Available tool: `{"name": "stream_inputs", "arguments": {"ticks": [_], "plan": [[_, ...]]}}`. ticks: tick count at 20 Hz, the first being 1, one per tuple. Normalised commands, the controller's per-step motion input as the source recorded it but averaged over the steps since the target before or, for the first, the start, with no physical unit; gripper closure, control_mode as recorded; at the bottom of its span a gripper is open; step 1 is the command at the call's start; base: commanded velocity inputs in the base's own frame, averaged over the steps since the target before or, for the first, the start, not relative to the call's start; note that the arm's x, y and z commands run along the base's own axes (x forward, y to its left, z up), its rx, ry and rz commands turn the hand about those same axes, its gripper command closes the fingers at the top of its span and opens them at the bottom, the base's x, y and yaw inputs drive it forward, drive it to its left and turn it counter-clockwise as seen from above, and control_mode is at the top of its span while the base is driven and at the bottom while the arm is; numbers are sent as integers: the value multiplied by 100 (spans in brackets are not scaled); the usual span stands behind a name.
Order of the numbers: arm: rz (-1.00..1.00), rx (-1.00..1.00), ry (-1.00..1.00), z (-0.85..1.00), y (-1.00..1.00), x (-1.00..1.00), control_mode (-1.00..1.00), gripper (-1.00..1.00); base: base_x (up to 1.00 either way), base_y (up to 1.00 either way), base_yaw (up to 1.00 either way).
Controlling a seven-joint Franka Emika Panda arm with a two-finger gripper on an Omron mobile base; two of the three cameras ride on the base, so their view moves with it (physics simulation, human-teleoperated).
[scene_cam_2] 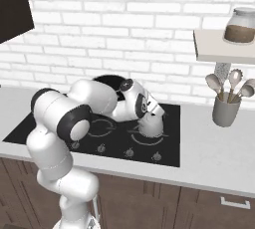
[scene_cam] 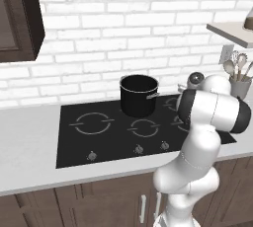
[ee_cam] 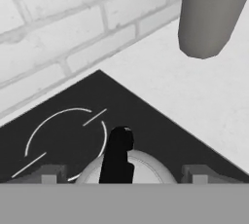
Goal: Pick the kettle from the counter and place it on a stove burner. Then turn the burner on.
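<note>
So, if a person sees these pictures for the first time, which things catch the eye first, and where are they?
The big white arm bends low over the black stove, its claw open just above the small silvery kettle standing on a burner near the cooktop's right end. Behind it, a tall black pot stands at the stove's back edge by the brick wall. To the right, a grey utensil cup sits on the pale counter.

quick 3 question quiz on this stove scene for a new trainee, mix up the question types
1. True or false: the small silvery-grey kettle sits on the black glass cooktop.
2. The tool jaws are: A) wide apart beside the kettle's black handle, B) clamped on it.
3. Fill in: the grey utensil cup stands on the pale ____.

Key: 1 true; 2 A; 3 counter.
</note>
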Motion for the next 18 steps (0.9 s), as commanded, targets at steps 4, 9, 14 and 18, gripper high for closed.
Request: {"name": "stream_inputs", "arguments": {"ticks": [4, 9, 14, 18], "plan": [[0, 3, -4, 60, 0, -4, -100, -100, 0, 0, 0], [10, 5, -6, 87, -15, -58, -100, -100, 0, 0, 0], [42, -6, 4, 8, -27, -100, -100, -100, 0, 0, 0], [45, -3, 9, 0, -42, -100, -100, -100, 0, 0, 0]]}}
